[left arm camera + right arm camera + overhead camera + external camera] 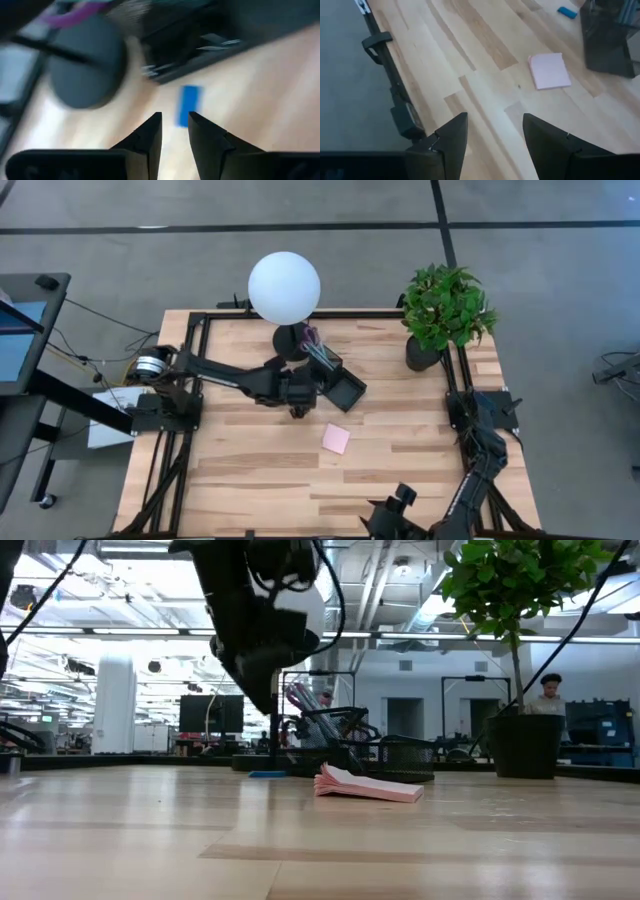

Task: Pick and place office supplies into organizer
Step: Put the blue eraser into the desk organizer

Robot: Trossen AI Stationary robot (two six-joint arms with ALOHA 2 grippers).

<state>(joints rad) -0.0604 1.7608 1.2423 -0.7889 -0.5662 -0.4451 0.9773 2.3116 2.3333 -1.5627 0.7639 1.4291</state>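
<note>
The left gripper (299, 408) hangs over the middle of the tabletop (250, 470), just beside the organizer (338, 383). In the left wrist view its two dark fingers (150, 135) stand a narrow gap apart with nothing between them. A small blue block (189, 104) lies flat on the wood just past the fingertips, apart from them, and close to the organizer's edge. From above the block is hidden under the arm.

The organizer sits near the far side of the tabletop, next to the round black lamp base (291, 340), which is partly covered by the white globe lamp (284, 286). Pens and a purple handle (300, 697) stick up out of its taller section; the individual items cannot be told apart. The contents of the lower tray are blurred in the left wrist view and cannot be identified.

The pink sticky-note pad (336, 439) lies flat on open wood, on the near side of the organizer and well apart from both grippers.

The right gripper (492, 132) waits at the near right edge of the tabletop, partly cut off in the high view. Its own camera shows the fingers wide apart and holding nothing, pointing toward the pad.

A potted plant (445, 310) stands at the far right corner. A person (549, 695) shows in the room behind, partly hidden by the pot.
</note>
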